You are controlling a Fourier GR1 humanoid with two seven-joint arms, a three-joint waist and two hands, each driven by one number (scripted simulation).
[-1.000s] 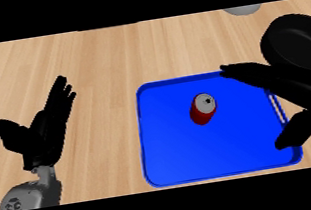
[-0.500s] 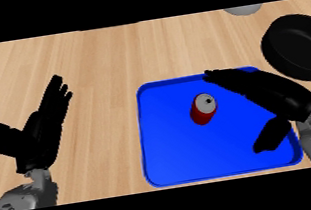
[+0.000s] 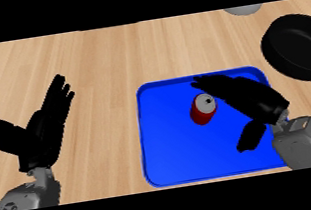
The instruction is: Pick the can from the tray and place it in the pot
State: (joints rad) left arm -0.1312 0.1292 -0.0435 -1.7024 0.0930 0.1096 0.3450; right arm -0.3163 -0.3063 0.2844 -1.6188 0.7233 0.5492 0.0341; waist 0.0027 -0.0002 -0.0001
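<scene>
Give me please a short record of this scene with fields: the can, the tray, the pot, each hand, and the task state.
can: red can, standing on the tray, not held
tray: blue tray, on the wooden counter
pot: black pot, right of the tray, nothing visible inside
right hand: right hand open, over the tray, fingers right beside the can
left hand: left hand open, resting left of the tray, fingers up
other: grey object at the top edge, unclear
task state: can not yet picked
</scene>
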